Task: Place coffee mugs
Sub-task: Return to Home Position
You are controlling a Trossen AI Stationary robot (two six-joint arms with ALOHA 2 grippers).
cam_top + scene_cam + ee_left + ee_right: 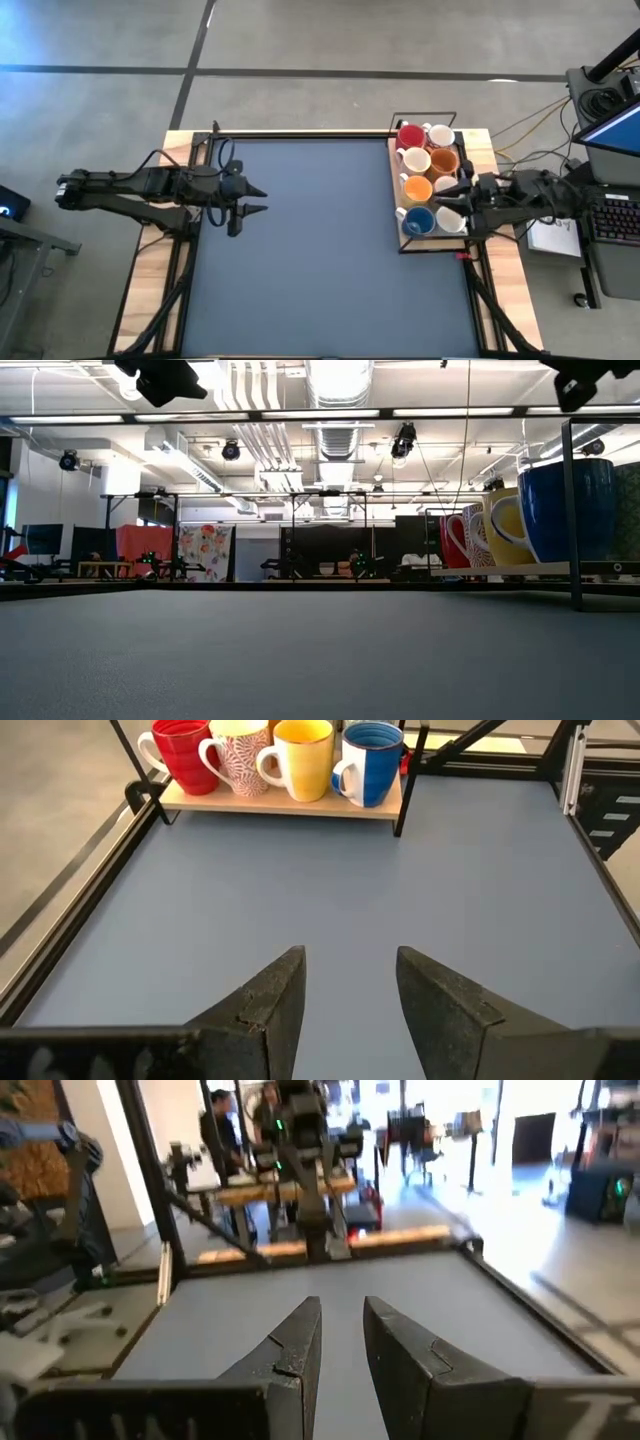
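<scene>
Several coffee mugs stand upright on a wooden tray (396,190) inside a black wire frame at the table's right edge: a red one (410,137), a blue one (418,220), two orange (418,188) and some white (441,135). The left wrist view shows the red (185,745), a patterned white (240,755), a yellow-orange (300,755) and the blue mug (372,760) in a row. My right gripper (440,198) hovers above the tray, pointing level toward the table's left, open by a narrow gap (340,1310), with nothing in it. My left gripper (262,200) hangs open over the table's left part (350,960).
The dark grey mat (310,250) spreads between the two arms. A black metal frame (300,132) runs along the table's far edge and sides. The tray's wire posts (405,780) stand at its corners. A keyboard and a laptop (615,215) lie beyond the right edge.
</scene>
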